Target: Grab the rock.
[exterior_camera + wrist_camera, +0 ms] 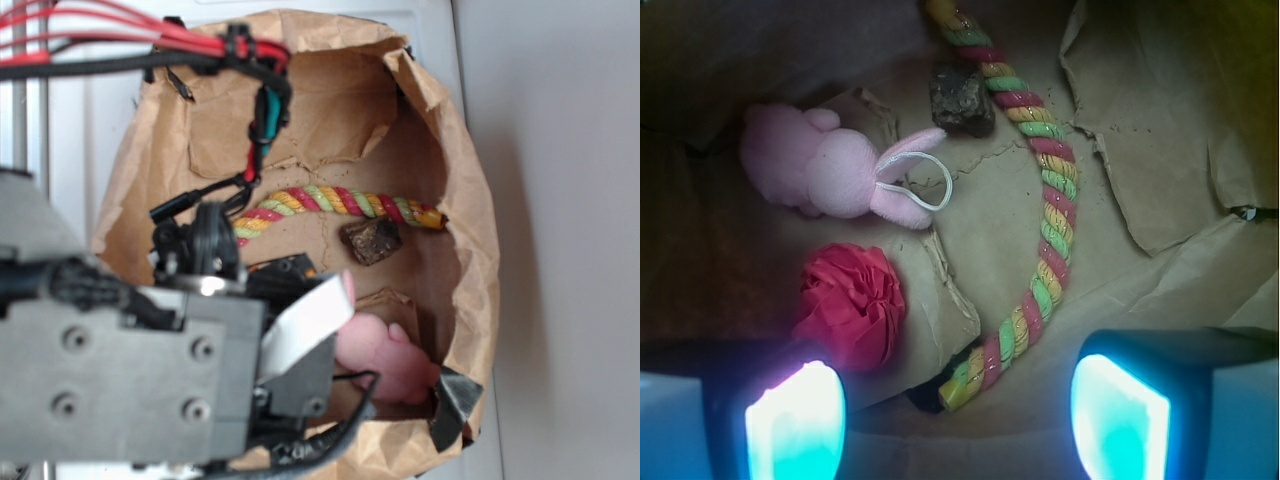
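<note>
Fingers wide, empty (mine); rock far ahead touching rope, hard, rough, grippy; pinch across flat sides.

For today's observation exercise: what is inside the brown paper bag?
Inside the paper bag lie a rock, a striped rope, a pink bunny and a red ball. The bag's crumpled folds and dark corners may hide more.

Rock lies just beside rope
</note>
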Controlling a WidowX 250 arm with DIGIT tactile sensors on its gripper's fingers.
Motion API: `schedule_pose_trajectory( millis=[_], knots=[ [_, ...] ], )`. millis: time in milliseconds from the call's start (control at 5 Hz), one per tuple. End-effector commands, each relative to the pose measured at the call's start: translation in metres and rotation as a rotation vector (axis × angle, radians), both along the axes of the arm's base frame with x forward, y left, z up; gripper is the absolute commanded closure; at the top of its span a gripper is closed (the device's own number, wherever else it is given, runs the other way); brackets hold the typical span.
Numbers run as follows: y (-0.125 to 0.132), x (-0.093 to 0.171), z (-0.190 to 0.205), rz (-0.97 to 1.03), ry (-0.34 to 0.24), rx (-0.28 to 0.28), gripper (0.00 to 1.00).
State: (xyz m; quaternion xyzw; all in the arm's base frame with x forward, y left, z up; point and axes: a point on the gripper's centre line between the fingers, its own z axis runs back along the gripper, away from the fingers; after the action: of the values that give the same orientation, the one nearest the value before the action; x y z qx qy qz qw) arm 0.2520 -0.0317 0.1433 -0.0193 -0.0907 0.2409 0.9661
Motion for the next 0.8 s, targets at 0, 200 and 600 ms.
schedule_pose_trajectory(
  millis=[0, 200, 600],
  knots=[
    [0.020, 0.029, -0.001, 0.162, -0.055, -0.062, 0.00],
    [0.028, 0.047, -0.007, 0.224, -0.073, -0.050, 0.00],
    [0.041, 0.069, -0.016, 0.290, -0.126, -0.050, 0.00]
  ],
)
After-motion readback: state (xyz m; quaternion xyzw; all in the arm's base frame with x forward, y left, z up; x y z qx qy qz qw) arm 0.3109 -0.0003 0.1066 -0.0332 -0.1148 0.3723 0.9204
